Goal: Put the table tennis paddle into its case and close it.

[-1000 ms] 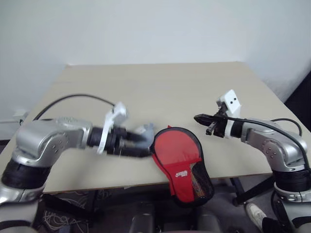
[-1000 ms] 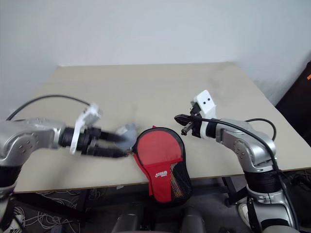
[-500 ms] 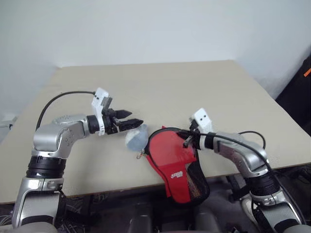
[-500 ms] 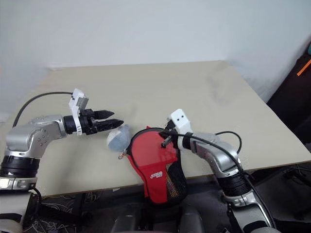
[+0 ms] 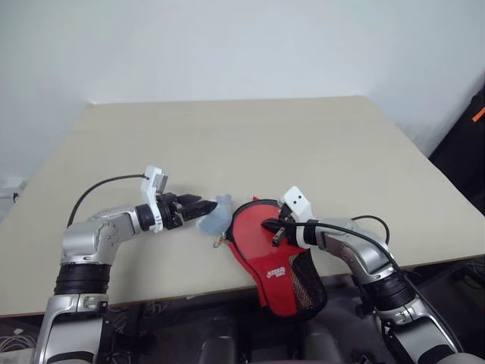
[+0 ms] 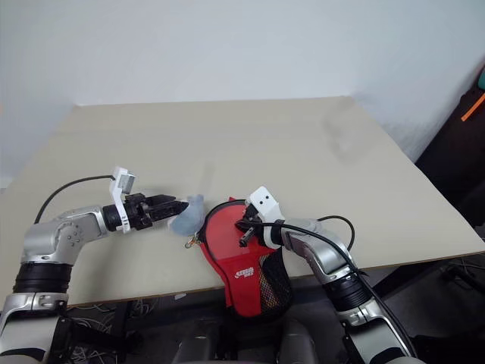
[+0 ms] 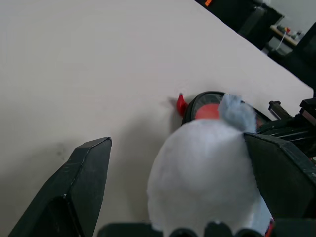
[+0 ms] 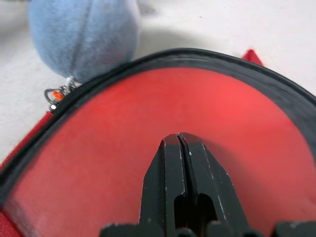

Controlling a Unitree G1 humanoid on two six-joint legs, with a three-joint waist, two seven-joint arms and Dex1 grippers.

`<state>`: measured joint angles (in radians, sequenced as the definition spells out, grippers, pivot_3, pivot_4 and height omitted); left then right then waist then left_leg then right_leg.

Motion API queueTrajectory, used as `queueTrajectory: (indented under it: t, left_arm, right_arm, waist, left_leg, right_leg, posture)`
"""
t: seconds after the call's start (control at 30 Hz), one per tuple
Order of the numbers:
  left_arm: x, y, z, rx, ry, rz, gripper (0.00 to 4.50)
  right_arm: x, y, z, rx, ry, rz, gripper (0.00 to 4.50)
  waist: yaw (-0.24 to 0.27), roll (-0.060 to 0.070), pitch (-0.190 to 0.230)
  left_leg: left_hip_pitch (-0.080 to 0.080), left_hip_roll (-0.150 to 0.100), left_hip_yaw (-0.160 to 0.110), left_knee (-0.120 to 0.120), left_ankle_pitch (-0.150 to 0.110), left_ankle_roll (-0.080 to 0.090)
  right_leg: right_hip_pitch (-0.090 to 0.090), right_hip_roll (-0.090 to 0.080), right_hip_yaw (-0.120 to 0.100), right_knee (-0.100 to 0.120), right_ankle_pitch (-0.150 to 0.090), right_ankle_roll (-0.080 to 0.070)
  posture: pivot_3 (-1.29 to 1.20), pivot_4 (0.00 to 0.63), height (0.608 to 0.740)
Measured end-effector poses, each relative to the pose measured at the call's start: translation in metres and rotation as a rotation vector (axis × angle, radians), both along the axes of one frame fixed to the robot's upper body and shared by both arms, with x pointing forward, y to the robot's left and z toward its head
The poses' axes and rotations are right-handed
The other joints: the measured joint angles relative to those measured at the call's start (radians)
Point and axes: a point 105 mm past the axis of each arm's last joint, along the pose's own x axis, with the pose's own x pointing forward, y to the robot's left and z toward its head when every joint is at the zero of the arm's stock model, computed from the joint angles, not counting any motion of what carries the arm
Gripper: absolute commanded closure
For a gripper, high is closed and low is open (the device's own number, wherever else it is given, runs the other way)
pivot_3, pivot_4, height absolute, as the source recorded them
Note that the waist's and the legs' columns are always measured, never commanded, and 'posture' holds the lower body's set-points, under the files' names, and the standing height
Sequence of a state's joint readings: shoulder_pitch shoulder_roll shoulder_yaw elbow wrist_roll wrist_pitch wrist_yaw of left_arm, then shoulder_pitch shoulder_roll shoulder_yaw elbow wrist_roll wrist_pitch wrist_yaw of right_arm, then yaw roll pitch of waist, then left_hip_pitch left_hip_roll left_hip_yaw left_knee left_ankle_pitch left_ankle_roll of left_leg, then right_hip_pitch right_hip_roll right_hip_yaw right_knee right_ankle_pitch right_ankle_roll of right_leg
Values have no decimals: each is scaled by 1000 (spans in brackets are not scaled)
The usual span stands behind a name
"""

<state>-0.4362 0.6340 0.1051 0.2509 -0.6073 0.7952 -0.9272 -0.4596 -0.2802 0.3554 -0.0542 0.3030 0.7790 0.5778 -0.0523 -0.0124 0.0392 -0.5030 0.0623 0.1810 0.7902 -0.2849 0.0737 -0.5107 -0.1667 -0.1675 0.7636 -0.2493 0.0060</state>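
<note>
Case [image 5: 276,254] under closed right hand [image 5: 270,225]

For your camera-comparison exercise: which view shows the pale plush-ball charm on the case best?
The left wrist view: the plush-ball charm sits large between the left gripper's open fingers. The right wrist view cuts it off at the frame's edge, above the case. Both eye views show it small, beside the case.
</note>
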Motion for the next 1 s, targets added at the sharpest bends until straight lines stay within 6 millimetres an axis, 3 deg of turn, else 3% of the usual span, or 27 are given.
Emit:
queueTrajectory:
  t: [0.6, 0.7, 1.0]
  left_arm:
    - [-17, -20, -28, -59, 91, -31, 26]
    - [-21, -23, -28, -61, 101, -43, 649]
    - [-23, -26, -25, -89, 117, -42, 3457]
  right_arm:
    - [1, 6, -3, -4, -14, 11, 4500]
    - [1, 6, -3, -4, -12, 9, 4500]
    - [1, 6, -4, -9, -8, 4, 4500]
  waist:
    - [0, -2, -3]
    - [0, -2, -4]
    - [1, -3, -6]
  left_leg:
    - [3, 3, 0, 2, 0, 0]
    - [3, 3, -1, 2, 0, 0]
    - [3, 3, 0, 2, 0, 0]
  right_leg:
    - [1, 4, 1, 0, 0, -1]
    - [1, 4, 1, 0, 0, -1]
    - [1, 3, 1, 0, 0, -1]
  posture:
    - [0, 0, 654]
    - [0, 0, 654]
    - [0, 0, 654]
